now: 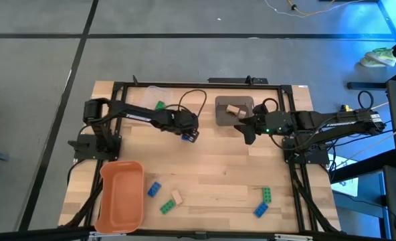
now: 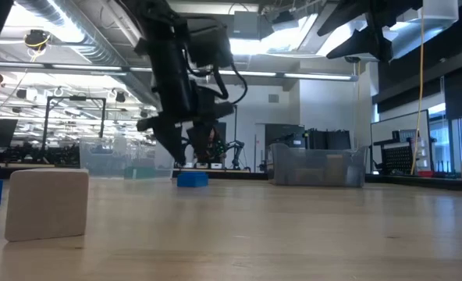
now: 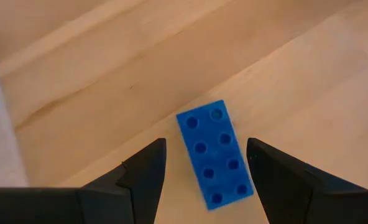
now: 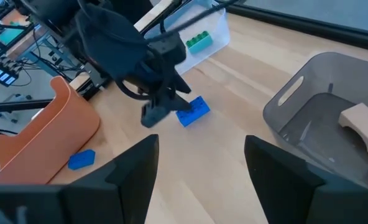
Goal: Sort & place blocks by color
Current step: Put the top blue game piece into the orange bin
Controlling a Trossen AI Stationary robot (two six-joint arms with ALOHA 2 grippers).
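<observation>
— Fingers first: how did the left gripper stand?
— Spread apart, 1 finger on each long side of a blue brick, touching neither. Only the left wrist view showed those gaps and the brick's 8 studs in 2 rows; from above, the gripper hid most of the brick.

— Where was that brick?
— Flat on the wooden table, about 12 o'clock of its centre. The low view showed it resting on the tabletop under the raised fingers.

— Which way did it point?
— In the right wrist view its long axis ran from lower left to upper right. Its heading on the table from above I could not tell.

— And the right gripper?
— Unclenched and holding nothing, at 1 o'clock beside the grey bin, where tan bricks lay. Near the table's 6 o'clock edge, loose blue, green and tan bricks lay by the orange bin, with another green and blue pair toward 5 o'clock.
</observation>
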